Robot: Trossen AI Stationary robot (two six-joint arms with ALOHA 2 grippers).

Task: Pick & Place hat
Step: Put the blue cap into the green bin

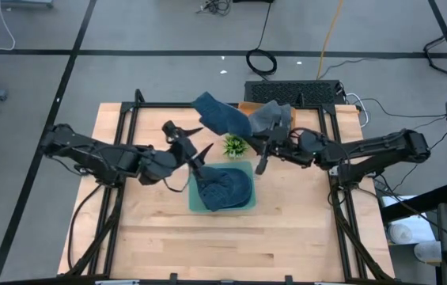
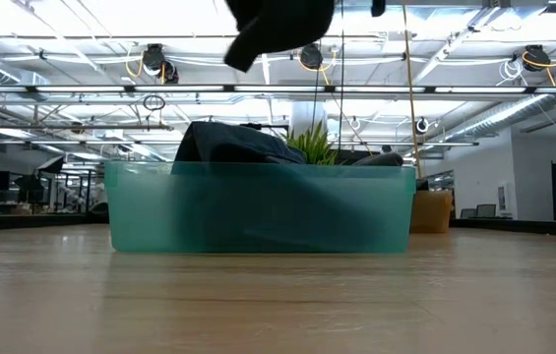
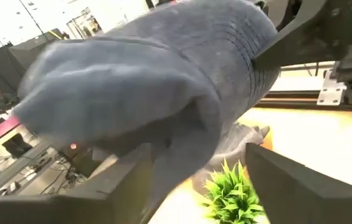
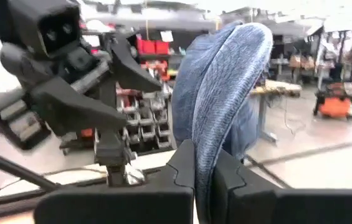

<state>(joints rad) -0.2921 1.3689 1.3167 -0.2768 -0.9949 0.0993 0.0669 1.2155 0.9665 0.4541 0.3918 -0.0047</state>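
Observation:
A blue knit hat (image 1: 218, 115) is held up in the air over the table's far middle by my right gripper (image 1: 255, 141), which is shut on it. In the right wrist view the hat (image 4: 225, 81) stands up from the fingers. My left gripper (image 1: 198, 149) is open just left of the hat, and its fingers (image 3: 126, 186) stand on either side below the hat (image 3: 151, 93); whether they touch it I cannot tell. A green bin (image 1: 246, 204) lies under both grippers. A darker blue hat (image 1: 225, 188) rests in it and rises above its rim (image 2: 228, 143). My right gripper pinches a fold at the hat's edge (image 4: 205, 146) between its two fingers, coming level from the table's right. The hat is lifted clear of the table and the bin and stretches away from the fingers toward the far left.
A small green plant (image 1: 235, 145) stands just beyond the bin, between the grippers. A grey hat (image 1: 271, 117) lies on an orange box at the far edge. The bin's wall (image 2: 258, 211) fills the middle of the low view. Bare wood lies nearer (image 1: 223, 245).

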